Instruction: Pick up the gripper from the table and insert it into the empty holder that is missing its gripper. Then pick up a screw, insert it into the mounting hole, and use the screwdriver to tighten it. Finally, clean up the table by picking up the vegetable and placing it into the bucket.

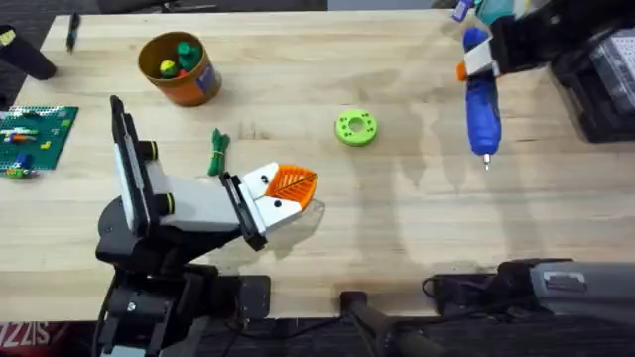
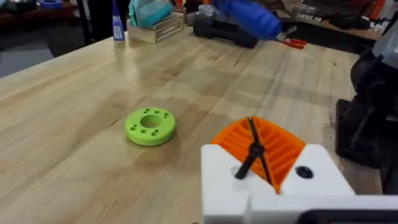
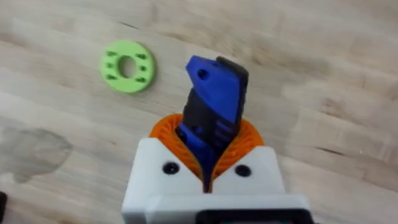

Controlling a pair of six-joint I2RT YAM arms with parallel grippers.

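Note:
My right gripper (image 1: 476, 65) hovers over the table's far right, shut on the blue screwdriver (image 1: 483, 107), whose metal tip points toward the near edge. In the right wrist view its orange pads (image 3: 168, 134) clamp the blue and black handle (image 3: 214, 106). My left gripper (image 1: 291, 184) lies low at the table's middle left, shut on nothing, with a thin black screw (image 2: 250, 158) standing in the mounting hole of one finger. The dark-green vegetable (image 1: 218, 151) lies on the wood just behind it. At the far left stands the orange bucket (image 1: 194, 83). The gripper piece is fitted into its holder on my left arm.
A bright green ring disc (image 1: 355, 127) lies mid-table between the two arms, also seen as a disc (image 2: 150, 126) and a ring (image 3: 127, 66). A green brick plate (image 1: 38, 134) sits at the left edge. Small green and yellow toys are in the bucket.

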